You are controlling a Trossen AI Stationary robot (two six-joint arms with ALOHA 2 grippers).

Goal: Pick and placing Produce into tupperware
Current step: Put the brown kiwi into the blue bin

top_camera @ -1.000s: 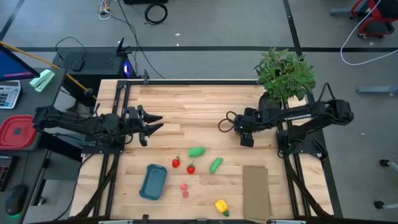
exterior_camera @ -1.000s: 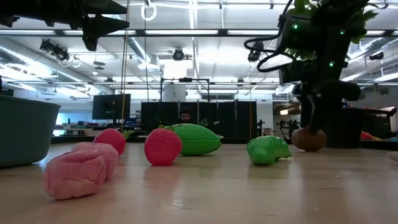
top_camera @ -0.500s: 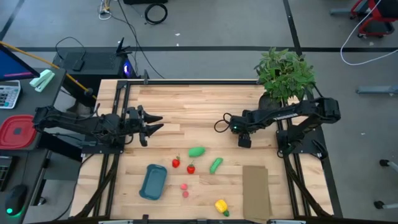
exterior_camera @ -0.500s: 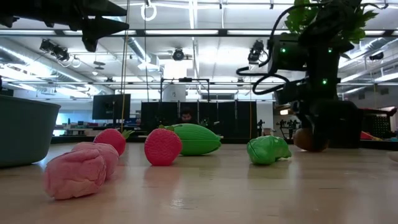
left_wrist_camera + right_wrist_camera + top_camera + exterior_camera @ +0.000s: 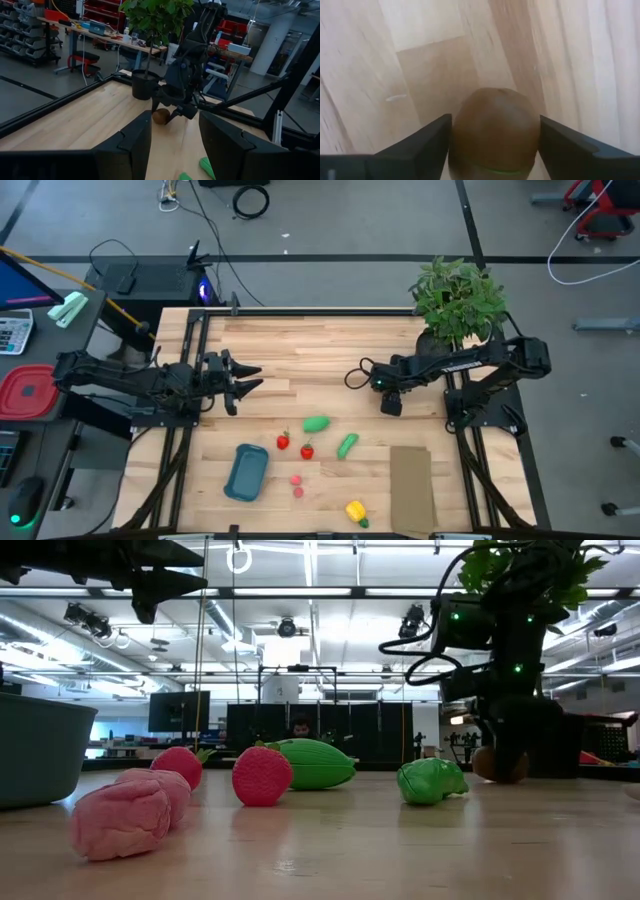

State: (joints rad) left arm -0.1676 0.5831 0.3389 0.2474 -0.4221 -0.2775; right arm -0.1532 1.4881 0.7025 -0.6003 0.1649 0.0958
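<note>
The brown round piece rests on the table toward its right side, also showing in the low view and the left wrist view. My right gripper stands over it, pointing down, open, one finger on each side. My left gripper waits open above the table's left side. The blue-teal tupperware sits near the near-left corner. Between them lie two green pieces, two red ones, two pink ones and a yellow one. My right gripper comes at the brown round piece from above, with a finger on each side of its middle. The fingers' inner edges meet its outline in the wrist view, and I cannot tell whether they touch. The piece sits on the table.
A leafy potted plant stands at the far-right corner, close behind my right arm. A flat brown cardboard rectangle lies near the near-right edge. A red square container sits off the table at the left. Bare wood stretches across the table's far half.
My right gripper has come down over the brown round piece and shifted slightly toward the table's left, so that its fingers now flank the piece. The produce and the tupperware have stayed in place.
</note>
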